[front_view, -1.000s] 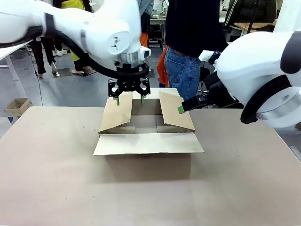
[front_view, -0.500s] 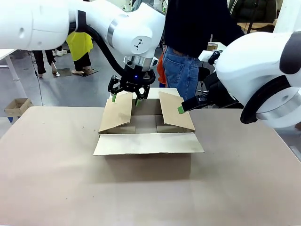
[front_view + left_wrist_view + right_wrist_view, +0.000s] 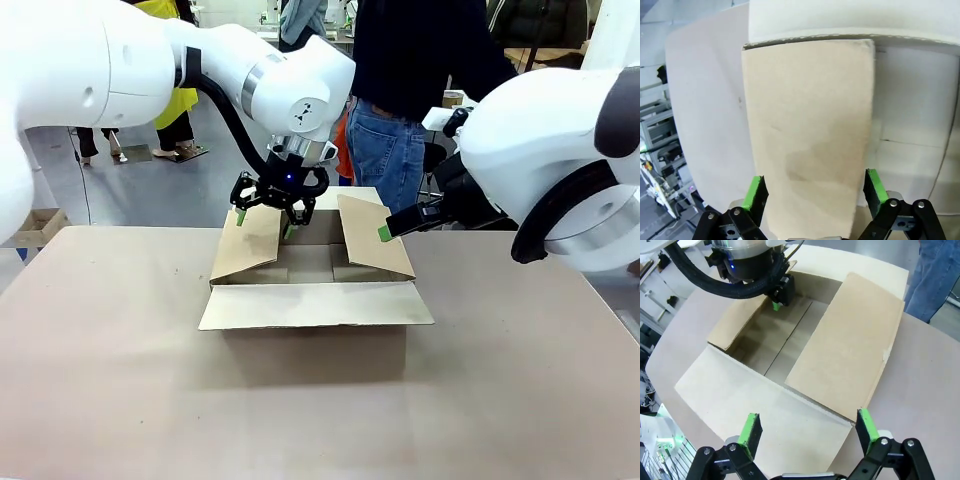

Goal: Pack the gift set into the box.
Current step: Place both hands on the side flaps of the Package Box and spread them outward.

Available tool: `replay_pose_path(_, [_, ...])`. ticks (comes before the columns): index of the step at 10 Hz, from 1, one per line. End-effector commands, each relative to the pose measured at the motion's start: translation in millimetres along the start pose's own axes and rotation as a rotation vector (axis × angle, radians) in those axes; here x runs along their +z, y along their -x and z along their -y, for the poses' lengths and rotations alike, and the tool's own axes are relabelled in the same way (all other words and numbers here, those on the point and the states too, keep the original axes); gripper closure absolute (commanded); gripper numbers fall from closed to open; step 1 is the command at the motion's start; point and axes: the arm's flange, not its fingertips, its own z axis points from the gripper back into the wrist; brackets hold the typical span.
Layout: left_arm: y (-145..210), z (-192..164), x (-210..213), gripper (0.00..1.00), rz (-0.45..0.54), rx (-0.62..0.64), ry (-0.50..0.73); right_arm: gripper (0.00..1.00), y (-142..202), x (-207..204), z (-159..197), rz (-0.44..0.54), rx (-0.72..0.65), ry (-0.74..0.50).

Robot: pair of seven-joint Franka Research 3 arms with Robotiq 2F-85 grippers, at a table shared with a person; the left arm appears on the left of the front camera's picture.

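Beige surface [image 3: 120,400] in a workshop, with a person [image 3: 410,90] standing at its far edge, carries the open box [image 3: 315,305] at its middle, its inside bare cardboard. The left gripper [image 3: 265,224] has its fingers spread wide with the top of the half-raised left flap [image 3: 250,248] between them, not pinching it, and the right gripper [image 3: 808,426] hangs with fingers open near the right flap [image 3: 850,345]. Both side flaps lean inward over the opening, so they could snag the gift set going in, and a hard push could crease a flap or slide the box.

Robotics lab on an open workshop floor, white left arm [image 3: 110,60] and right arm [image 3: 560,140] flanking a tan table [image 3: 100,380], person in jeans [image 3: 395,150] at its far side, grey floor [image 3: 150,190], other people [image 3: 170,110] standing behind, metal racks [image 3: 660,130], small carton [image 3: 35,226] on the floor.
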Motion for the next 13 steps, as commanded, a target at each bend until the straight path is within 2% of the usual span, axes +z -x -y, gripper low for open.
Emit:
replay_pose_path(1, [-3,-9,6,0.00,-0.016,-0.005,-0.026,0.00,-2,2,1,0.003,-0.001,0.012])
replay_pose_path(5, [1,-35,25,0.00,0.016,0.033,-0.033,0.00,-2,2,1,0.003,-0.001,0.012])
replay_pose_path(8, [12,-80,30,0.00,0.037,0.060,-0.011,0.00,-2,2,1,0.003,-0.001,0.012])
replay_pose_path(11, [8,-137,17,0.00,0.023,0.054,0.098,0.00,-2,2,1,0.003,-0.001,0.012])
replay_pose_path(13, [9,-180,1,0.00,-0.010,0.063,0.222,0.00,-2,2,1,0.003,-0.001,0.012])
